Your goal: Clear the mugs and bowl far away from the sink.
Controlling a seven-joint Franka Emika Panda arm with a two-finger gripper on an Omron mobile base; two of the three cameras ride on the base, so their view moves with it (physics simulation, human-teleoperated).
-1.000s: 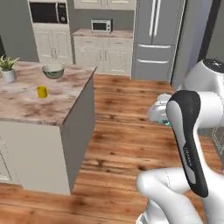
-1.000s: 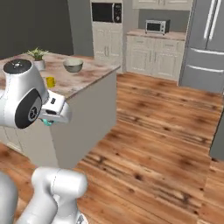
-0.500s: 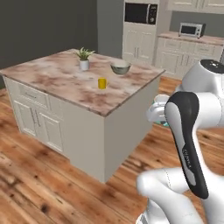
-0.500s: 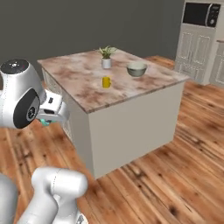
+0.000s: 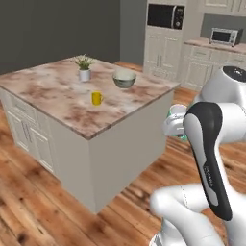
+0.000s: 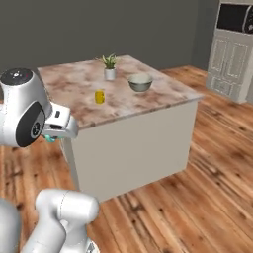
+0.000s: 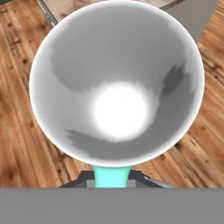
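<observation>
In the hand view the teal mug (image 7: pixel 116 83) looks straight at me, its white inside facing the camera. My gripper (image 7: pixel 111 180) is shut on its teal handle. From the left base view the mug (image 5: pixel 177 120) hangs beside my arm, off the island's right end over the wood floor; a sliver of teal (image 6: pixel 50 140) peeks out under the hand (image 6: pixel 59 127) in the right base view. The yellow mug (image 5: pixel 96 98) (image 6: pixel 100 96) stands on the island top. The pale grey-green bowl (image 5: pixel 124 78) (image 6: pixel 140 82) sits further back on it. The sink is out of view.
A marble-topped island (image 5: pixel 57 103) (image 6: pixel 148 101) with pale cabinet sides stands ahead. A white plant pot (image 5: pixel 84 74) (image 6: pixel 109 73) sits near the bowl. Wall cabinets with a microwave (image 5: pixel 166 15) and a toaster oven (image 5: pixel 224 36) line the back right. Wood floor surrounds the island.
The whole picture has shifted, so the base and its cameras have moved around the island, which now looks nearer. The teal mug stays in my shut gripper.
</observation>
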